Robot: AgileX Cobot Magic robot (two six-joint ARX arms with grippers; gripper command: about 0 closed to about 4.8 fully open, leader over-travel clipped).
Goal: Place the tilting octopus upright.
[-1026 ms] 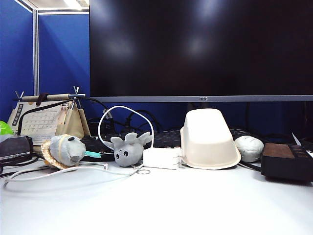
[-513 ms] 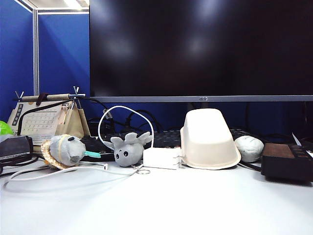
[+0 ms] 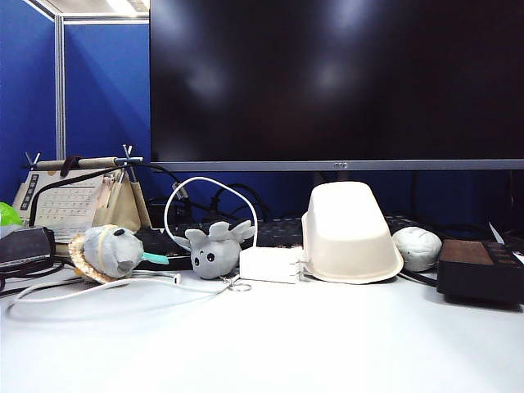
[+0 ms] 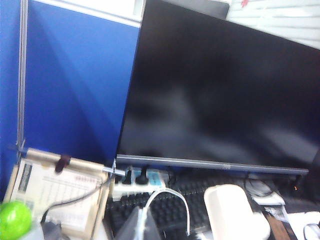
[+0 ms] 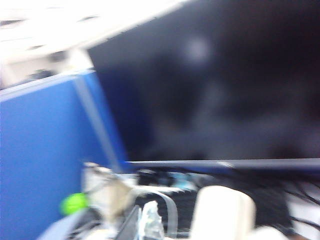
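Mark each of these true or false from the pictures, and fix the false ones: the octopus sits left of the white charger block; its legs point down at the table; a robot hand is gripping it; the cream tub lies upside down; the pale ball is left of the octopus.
1. The octopus sits left of the white charger block. True.
2. Its legs point down at the table. False: the legs stick up and its face sits low.
3. A robot hand is gripping it. False: no hand shows in the exterior view; the left hand and right hand show only blurred tips in their wrist views, holding nothing.
4. The cream tub lies upside down. True.
5. The pale ball is left of the octopus. False: it is far right, beyond the tub.
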